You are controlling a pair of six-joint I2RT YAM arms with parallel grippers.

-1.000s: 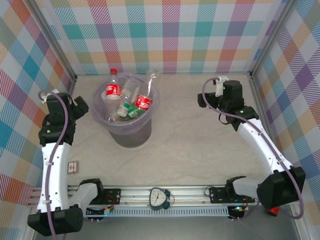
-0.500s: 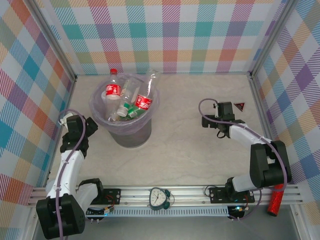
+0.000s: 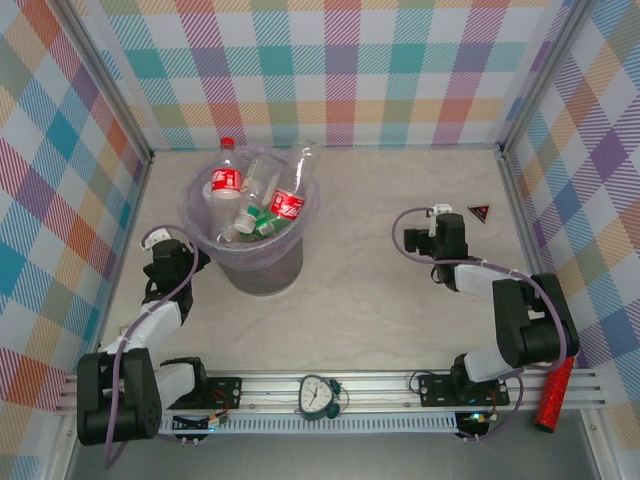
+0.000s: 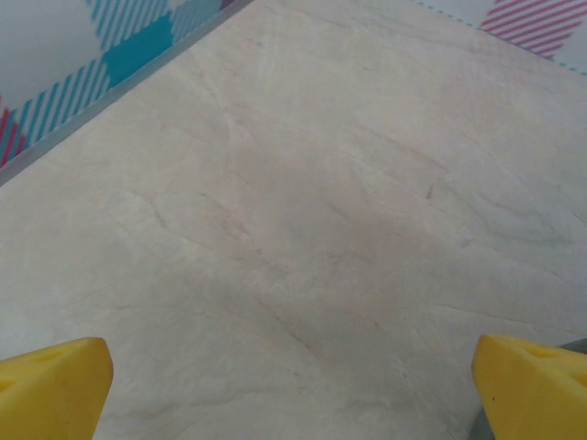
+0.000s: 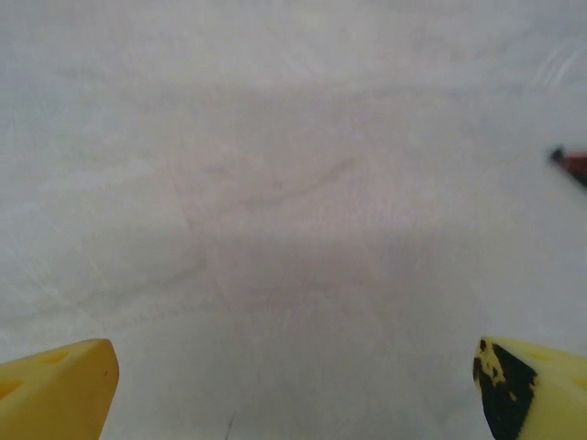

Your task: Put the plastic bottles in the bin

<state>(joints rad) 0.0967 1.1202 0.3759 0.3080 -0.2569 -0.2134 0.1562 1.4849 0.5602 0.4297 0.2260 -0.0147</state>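
Your bottles (image 3: 250,195) fill the bin (image 3: 262,272), so left fingers (image 4: 50,390) and right fingers (image 5: 55,385) hang spread and empty over the desk (image 3: 370,290).

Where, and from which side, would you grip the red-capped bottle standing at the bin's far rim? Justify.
Probably the neck under its cap, approached from above: the red-capped bottle stands nearly upright, body sunk among other bottles in the bin.

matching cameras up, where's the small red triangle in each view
top external: red triangle on the table's far right, beside the right tool.
right wrist: red triangle at the right edge, upper half.
left wrist: table and wall ahead of the left tool.
shared landmark: the marbled table.
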